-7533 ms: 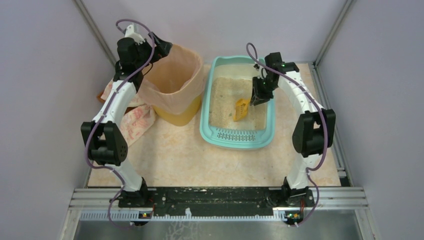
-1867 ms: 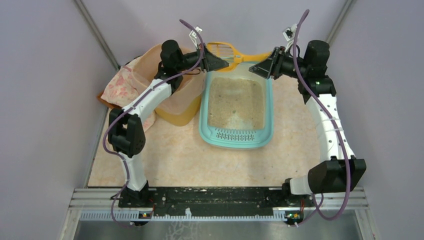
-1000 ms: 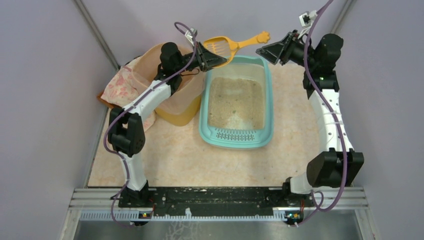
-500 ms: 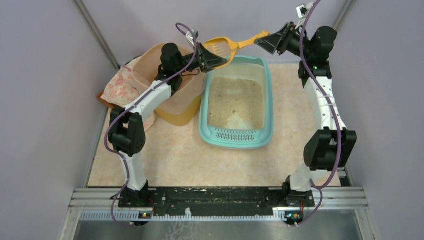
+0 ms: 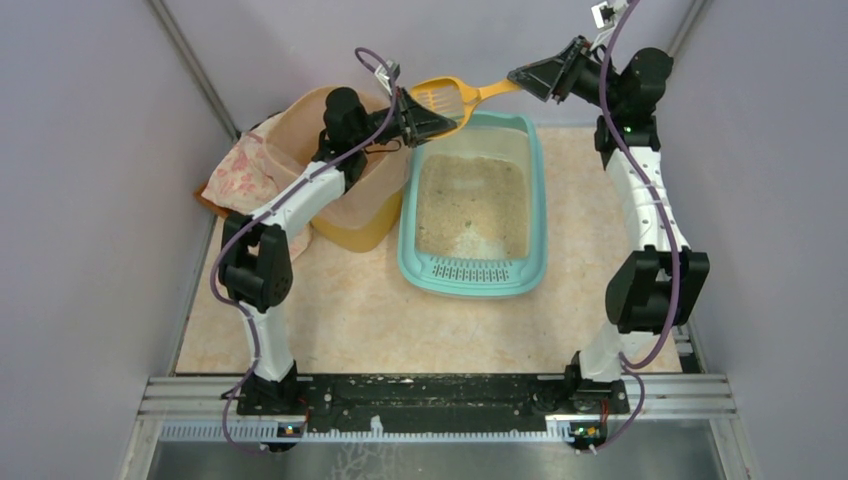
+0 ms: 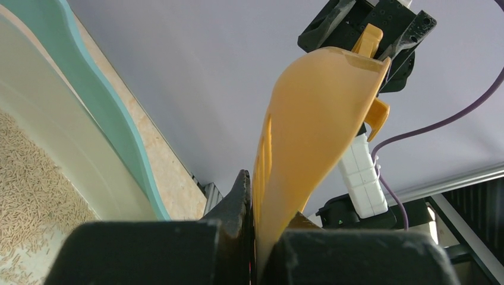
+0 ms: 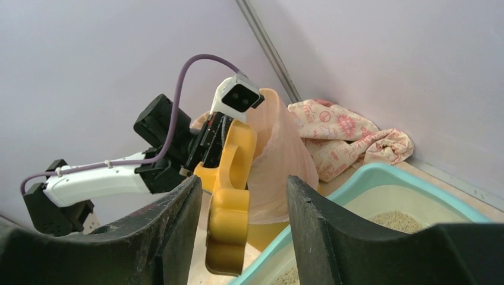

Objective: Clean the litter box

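1. The litter box (image 5: 470, 272) sits right of centre on the counter (image 5: 340, 320), with its grille end nearest. Its beige litter (image 5: 470, 195) lies fairly level, with a paler bare patch toward the near end.
2. Over the box's far-left corner hangs the yellow scoop (image 5: 448, 97), slotted head to the left and handle running up and to the right.
3. The left end effector (image 5: 438, 120) is pinched tight on the wall of the scoop's head. Its wrist view shows the plastic clamped between the fingers.
4. The right end effector (image 7: 243, 184) stands part-open astride the paw-shaped tip of the handle. There is a gap on each side, so it grips nothing.
5. A second ago that right end effector was drawn back clear of the handle; it has since come round the tip again. Several seconds earlier it was working the scoop down in the litter.
6. The scoop is therefore out of the box and carried by the left arm. The right is probably lining up to retake or steady it before a tip into the lined bin (image 5: 350, 190), just left of the box.
7. Whether the scoop carries any waste cannot be made out.
8. A patterned cloth (image 5: 245, 170) lies far left, beside the bin.
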### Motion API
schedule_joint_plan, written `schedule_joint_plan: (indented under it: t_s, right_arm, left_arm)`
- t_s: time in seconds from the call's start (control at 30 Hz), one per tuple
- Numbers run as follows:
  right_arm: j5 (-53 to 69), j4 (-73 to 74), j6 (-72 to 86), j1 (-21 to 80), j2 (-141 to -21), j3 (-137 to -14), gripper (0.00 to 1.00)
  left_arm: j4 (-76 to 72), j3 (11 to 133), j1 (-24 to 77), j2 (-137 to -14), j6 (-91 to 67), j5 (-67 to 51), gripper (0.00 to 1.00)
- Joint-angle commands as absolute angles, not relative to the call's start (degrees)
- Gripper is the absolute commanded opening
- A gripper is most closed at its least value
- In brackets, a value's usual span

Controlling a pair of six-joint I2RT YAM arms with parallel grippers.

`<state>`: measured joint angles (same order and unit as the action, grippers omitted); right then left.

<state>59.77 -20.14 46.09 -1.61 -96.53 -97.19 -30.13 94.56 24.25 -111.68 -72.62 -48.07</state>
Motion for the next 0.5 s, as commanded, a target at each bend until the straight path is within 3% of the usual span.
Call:
schedule_joint_plan:
  t_s: [0.0,0.47]
  right_arm:
    - [60.6,-21.9,45.1,-0.7,-95.9,-99.9,0.54]
    - [60.9,-22.4,44.6,1.4,-94.6,-95.6,0.46]
  left_arm:
    - [-33.8,95.0,24.9,-112.7,-73.6,-49.2,0.00]
    - [-34.6,96.5,25.3,-113.7,-74.3,-49.4,0.00]
